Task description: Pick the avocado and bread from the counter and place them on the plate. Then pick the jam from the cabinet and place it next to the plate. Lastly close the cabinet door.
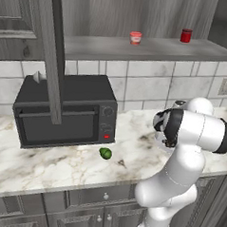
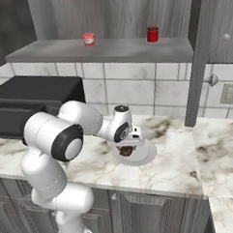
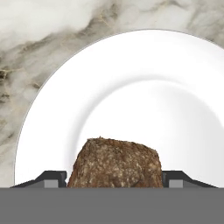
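My gripper (image 2: 126,148) is shut on the bread (image 3: 114,162), a dark brown speckled lump that sits between the two fingertips. It hangs low over the middle of the white plate (image 3: 131,78); whether it touches the plate I cannot tell. In the right base view the bread (image 2: 125,151) sits over the plate (image 2: 148,154) on the marble counter (image 2: 179,168). The green avocado (image 1: 105,153) lies on the counter (image 1: 55,166) in front of the microwave. The red jam (image 1: 135,38) stands on the open cabinet's shelf (image 1: 152,50). The cabinet door (image 1: 52,54) stands open.
A black microwave (image 1: 63,112) occupies the counter's back left. A pink tub stands to the left of the jam on the shelf. The open door's edge hangs over the microwave. A wall socket (image 2: 229,93) is on the tiles at right.
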